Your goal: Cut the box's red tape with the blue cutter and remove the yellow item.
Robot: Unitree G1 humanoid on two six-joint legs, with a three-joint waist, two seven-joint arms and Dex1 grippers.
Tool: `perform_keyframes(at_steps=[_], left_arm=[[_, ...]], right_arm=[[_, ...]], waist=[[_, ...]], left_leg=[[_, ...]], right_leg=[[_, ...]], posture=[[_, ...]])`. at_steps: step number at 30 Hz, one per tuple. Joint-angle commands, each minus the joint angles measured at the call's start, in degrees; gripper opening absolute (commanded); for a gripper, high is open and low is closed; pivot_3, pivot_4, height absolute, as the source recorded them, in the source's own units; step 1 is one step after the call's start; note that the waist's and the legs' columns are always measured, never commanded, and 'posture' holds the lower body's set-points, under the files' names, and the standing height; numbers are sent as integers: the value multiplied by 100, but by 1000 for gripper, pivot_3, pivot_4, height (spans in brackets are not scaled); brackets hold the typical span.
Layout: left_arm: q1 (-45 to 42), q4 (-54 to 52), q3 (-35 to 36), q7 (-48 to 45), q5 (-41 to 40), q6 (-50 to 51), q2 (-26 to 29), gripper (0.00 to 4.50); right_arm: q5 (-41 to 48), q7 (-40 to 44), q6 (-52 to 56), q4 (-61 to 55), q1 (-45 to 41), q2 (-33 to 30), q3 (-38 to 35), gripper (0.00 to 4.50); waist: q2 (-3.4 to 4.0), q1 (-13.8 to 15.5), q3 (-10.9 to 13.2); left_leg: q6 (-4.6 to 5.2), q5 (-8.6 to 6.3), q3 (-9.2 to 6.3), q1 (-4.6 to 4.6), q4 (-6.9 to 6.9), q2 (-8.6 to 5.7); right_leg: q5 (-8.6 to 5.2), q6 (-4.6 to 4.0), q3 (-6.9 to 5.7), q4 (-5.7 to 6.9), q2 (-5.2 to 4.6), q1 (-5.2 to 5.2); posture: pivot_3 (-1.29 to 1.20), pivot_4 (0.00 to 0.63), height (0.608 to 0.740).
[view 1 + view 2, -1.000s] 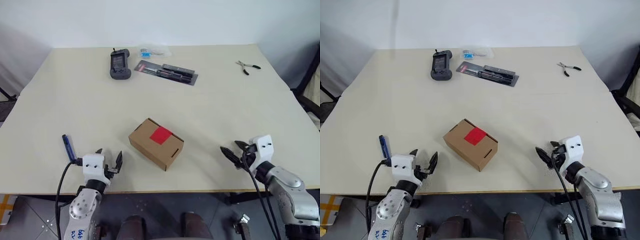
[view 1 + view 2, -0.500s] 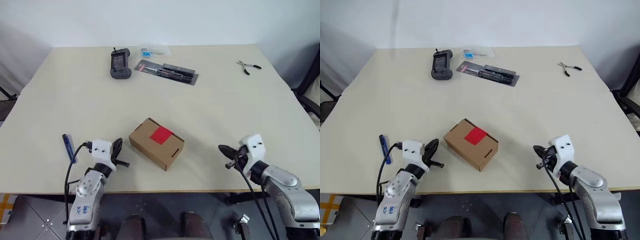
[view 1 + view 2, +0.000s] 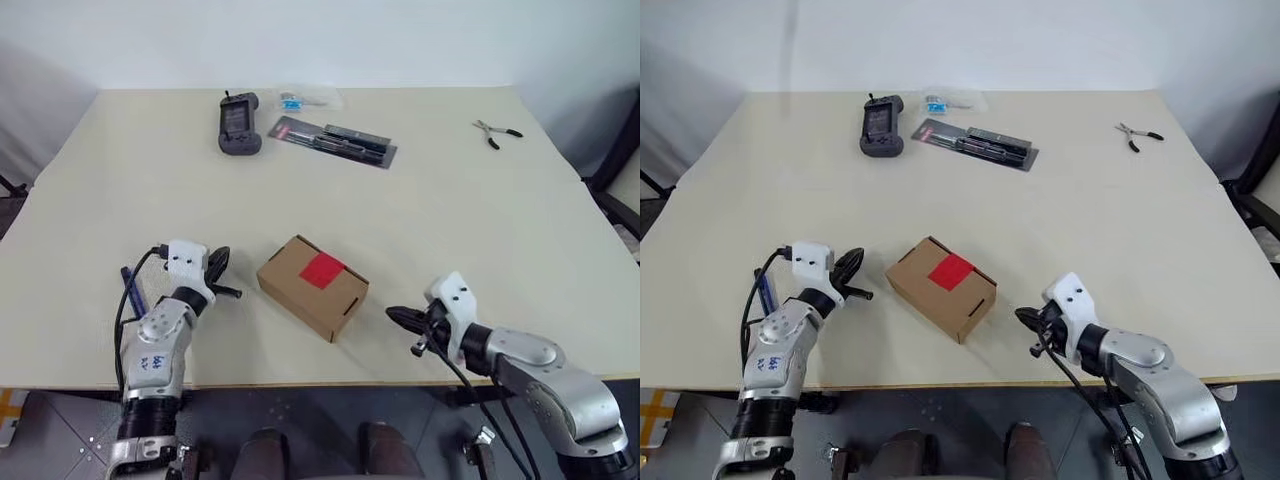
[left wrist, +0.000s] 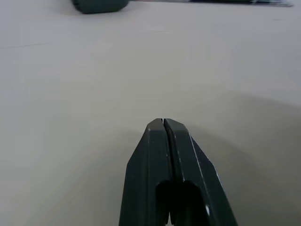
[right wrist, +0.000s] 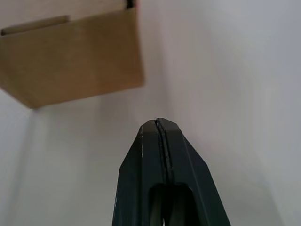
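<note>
The blue cutter (image 3: 131,291) lies near-to-far on the tabletop (image 3: 420,215) just left of the empty, closed left hand (image 3: 222,277), nearer it than the closed right hand (image 3: 398,317).

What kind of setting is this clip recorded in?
Probably a lab or workshop test bench: a plain beige table against a bare white wall, with staged items: a taped cardboard box, pliers and a black handheld device.

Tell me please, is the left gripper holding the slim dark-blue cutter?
No, the left gripper is shut on nothing, and the blue cutter lies on the table beside that arm.
</note>
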Motion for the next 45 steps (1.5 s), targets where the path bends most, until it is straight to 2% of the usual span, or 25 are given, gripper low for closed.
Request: perform_keyframes(at_steps=[1,6,13,21,27,34,37,40,45], left_arm=[[-515,-137,-507,-1230,-609,535,62,19],[-946,48,-809,-1781,-785,843,16,19],[-1333,342,-1287,-2179,-646,817,-274,19],[-1522,736,-1633,-2391,-408,548,-573,19],[-1697,1213,-1518,-2202,-221,190,-621,19],[-1685,1275,-1196,-2007,-229,220,-338,19],[-1619,1092,-1059,-1864,-167,387,-56,626],[-1471,569,-666,-1757,-397,578,293,1536],[-766,-985,25,-1532,-965,1699,864,3056]], right_arm=[[31,3,-47,-121,-370,127,257,0],[230,-80,185,-252,-522,197,106,0],[353,38,384,-359,-430,-192,-280,0],[612,287,512,-740,293,-810,-943,0],[478,303,281,-646,567,-940,-1102,0],[49,518,-340,-40,1121,-1346,-1494,0],[67,839,-445,395,1260,-1614,-1790,599],[-110,827,-985,1131,724,-1695,-2039,1603],[68,1322,-1638,2130,-603,-1502,-1857,3330]], waist=[[-3,4,2],[-3,-14,2],[-10,14,6],[-17,124,10],[-20,126,11],[-20,127,11],[-20,125,12],[-25,74,16],[-24,-26,22]], left_leg=[[-2,2,-2,-3,1,0],[-4,1,-1,-6,-4,0],[-7,-6,2,-7,-4,0],[-5,-8,2,-16,-4,0],[-4,-8,4,-15,4,0],[-4,-8,5,-16,3,0],[-4,-8,6,-14,4,0],[-4,-8,9,-12,4,1],[-6,-7,9,-1,-4,6]], right_leg=[[0,0,-5,0,0,-1],[1,1,-9,15,1,-3],[2,4,-16,6,0,-9],[3,5,-17,-9,2,-9],[3,5,-16,-22,2,-10],[5,10,-16,-10,1,-9],[5,10,-16,-11,1,-9],[5,10,-14,-9,2,-9],[5,10,-13,9,2,-9]], posture=[[0,150,740],[0,150,740],[0,150,740],[0,150,740],[0,150,740],[0,150,740],[0,150,740],[0,150,740],[0,150,740]])
